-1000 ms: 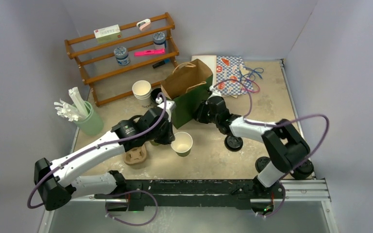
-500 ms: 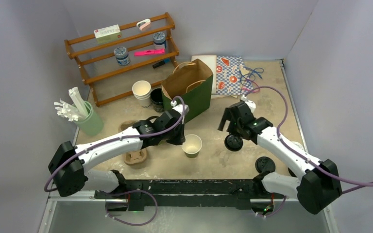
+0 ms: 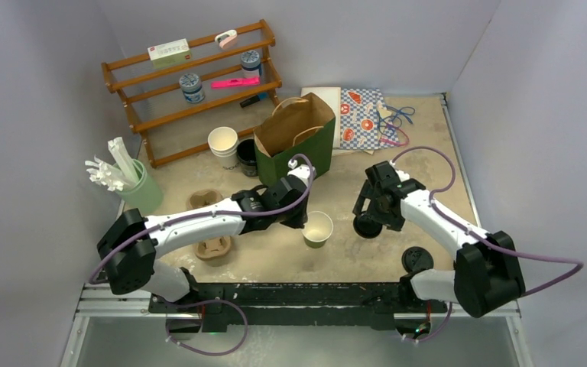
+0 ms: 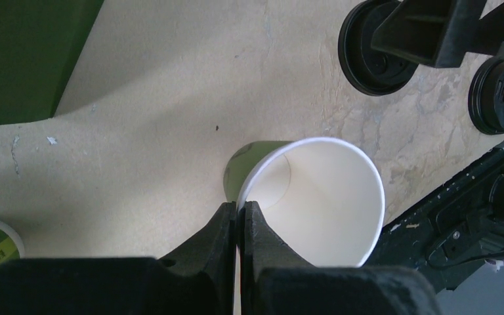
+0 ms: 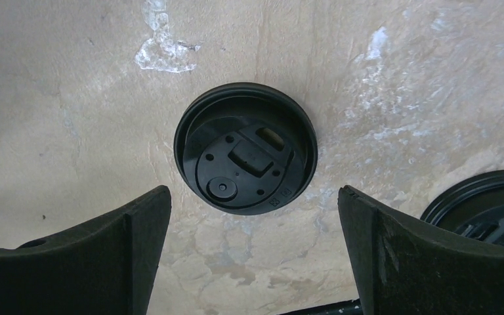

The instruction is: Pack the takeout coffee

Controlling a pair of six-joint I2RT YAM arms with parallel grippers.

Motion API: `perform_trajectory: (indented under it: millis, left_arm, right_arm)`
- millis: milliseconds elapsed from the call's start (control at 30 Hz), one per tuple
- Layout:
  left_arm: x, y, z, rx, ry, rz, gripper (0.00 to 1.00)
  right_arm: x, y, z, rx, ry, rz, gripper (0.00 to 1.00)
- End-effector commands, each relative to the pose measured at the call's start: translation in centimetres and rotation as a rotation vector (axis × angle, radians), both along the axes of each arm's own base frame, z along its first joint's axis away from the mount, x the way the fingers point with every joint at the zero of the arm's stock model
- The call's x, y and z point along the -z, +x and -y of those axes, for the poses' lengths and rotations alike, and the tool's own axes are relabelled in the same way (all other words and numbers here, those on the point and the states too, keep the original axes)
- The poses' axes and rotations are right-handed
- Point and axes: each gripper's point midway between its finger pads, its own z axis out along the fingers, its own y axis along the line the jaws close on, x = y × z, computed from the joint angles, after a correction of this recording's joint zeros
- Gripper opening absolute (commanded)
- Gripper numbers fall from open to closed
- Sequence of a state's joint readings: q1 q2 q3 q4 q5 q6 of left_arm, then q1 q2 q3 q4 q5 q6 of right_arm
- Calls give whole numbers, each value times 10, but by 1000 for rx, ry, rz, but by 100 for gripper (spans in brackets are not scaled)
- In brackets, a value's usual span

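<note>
My left gripper point(image 3: 303, 220) point(image 4: 241, 209) is shut on the near rim of an olive-green paper cup point(image 3: 318, 228) point(image 4: 315, 190). The cup is white inside, stands upright on the table and has no lid. A round black sip lid point(image 3: 367, 225) point(image 5: 245, 147) lies flat on the table to its right. My right gripper point(image 3: 372, 208) point(image 5: 252, 191) hangs open over that lid, one finger on each side, touching nothing. No lidded takeout coffee is in view. The green paper bag point(image 3: 294, 138) point(image 4: 26, 52) stands open behind the cup.
A second black lid point(image 3: 417, 258) point(image 5: 485, 203) lies near the right arm's base. A cardboard cup carrier point(image 3: 214, 245), a stack of cups point(image 3: 223, 141), a black cup point(image 3: 246, 153) and a green holder of straws point(image 3: 137, 187) are left. A wooden rack point(image 3: 191, 84) and patterned napkins point(image 3: 363, 111) are behind.
My left gripper has moved the cup rightward across the table. My right gripper left the bag's side, swung over the black lid and opened wide.
</note>
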State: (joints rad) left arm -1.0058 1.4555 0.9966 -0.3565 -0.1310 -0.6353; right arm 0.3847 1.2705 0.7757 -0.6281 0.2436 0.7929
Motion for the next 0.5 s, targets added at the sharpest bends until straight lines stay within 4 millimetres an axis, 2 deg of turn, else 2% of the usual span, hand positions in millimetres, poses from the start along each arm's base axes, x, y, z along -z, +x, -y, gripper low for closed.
perform_trajectory:
  millis: [0, 100, 200, 300, 467]
  left_arm:
    - [-6, 2, 10, 8, -11, 23, 10]
    - [-10, 2, 10, 14, -8, 27, 28]
    - [-17, 1, 9, 17, -21, 38, 39]
    - [-27, -2, 7, 23, -48, 48, 46]
    - [-47, -8, 1, 18, -88, 56, 51]
  right_arm:
    - [8, -1, -4, 18, 28, -14, 99]
    - [14, -1, -3, 18, 18, -24, 99]
    - [19, 1, -3, 11, 11, -28, 93]
    - [21, 4, -4, 10, 16, -25, 87]
    - [25, 5, -5, 5, 13, -34, 86]
